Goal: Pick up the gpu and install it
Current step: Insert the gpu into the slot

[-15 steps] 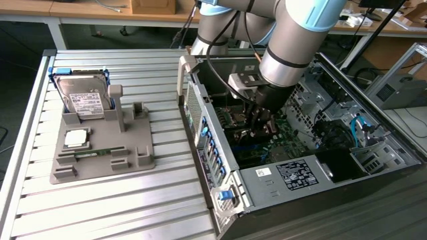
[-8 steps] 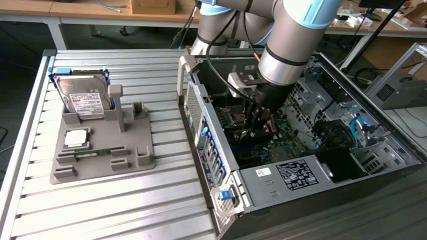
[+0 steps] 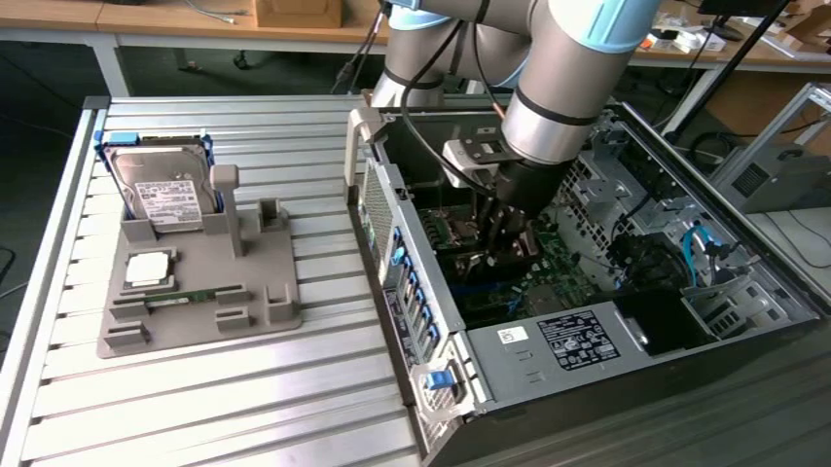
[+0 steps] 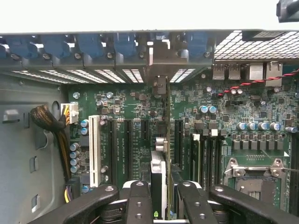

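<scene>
So the gpu (image 4: 161, 154) is sitting edge-on between the gripper (image 4: 161, 205) fingers, held upright over the motherboard (image 4: 140, 116) inside the open computer case (image 3: 429, 321). In the wrist view the jaws are closing narrowly on the card's top edge, so it's gripping the gpu, not just hovering near it. The card's metal bracket end is pointing toward the rear slot openings (image 4: 154, 56) of the case, and the card is running along a line between the black expansion slots (image 4: 126, 149). I can't tell if the edge connector is actually seating in a slot or just sitting above one.

Progress-wise, I'm judging the pickup as done: the card is out of the gray holder tray (image 3: 195, 302) and down in the case. The install part is looking underway but not confirmed.

What the views are giving differently: the exterior view is showing the arm (image 3: 571, 78) reaching down into the case, plus the tray on the slatted table (image 3: 260, 409) toward the exterior view's left, with the hard drive (image 3: 162, 190) standing in it and a small memory stick (image 3: 195, 295) lying flat. The wrist view is giving the close alignment stuff: the white slot (image 4: 95, 149), the capacitors, the CPU socket (image 4: 254, 179), and the blue retainer clips (image 4: 88, 44) along the rear wall.
</scene>
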Motion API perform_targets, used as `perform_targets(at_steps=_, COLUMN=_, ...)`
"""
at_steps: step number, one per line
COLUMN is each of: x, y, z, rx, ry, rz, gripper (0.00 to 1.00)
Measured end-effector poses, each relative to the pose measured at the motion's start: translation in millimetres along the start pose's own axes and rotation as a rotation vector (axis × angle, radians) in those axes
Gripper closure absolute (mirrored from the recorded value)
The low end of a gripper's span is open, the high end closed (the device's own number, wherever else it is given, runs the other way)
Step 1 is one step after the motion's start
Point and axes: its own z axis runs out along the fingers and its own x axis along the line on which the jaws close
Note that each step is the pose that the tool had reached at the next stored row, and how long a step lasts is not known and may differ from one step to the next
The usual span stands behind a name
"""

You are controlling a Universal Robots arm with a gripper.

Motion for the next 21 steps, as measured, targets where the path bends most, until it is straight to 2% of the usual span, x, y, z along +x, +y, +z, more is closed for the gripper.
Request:
perform_targets(at_steps=2, x=0.1, y=0.0, z=-0.1, rx=-0.0001, ry=0.0025, rz=0.0, gripper=0.73)
perform_targets(at_steps=21, x=-1.8, y=3.5, z=1.4, rx=0.0001, ry=0.0021, rz=0.0, gripper=0.73)
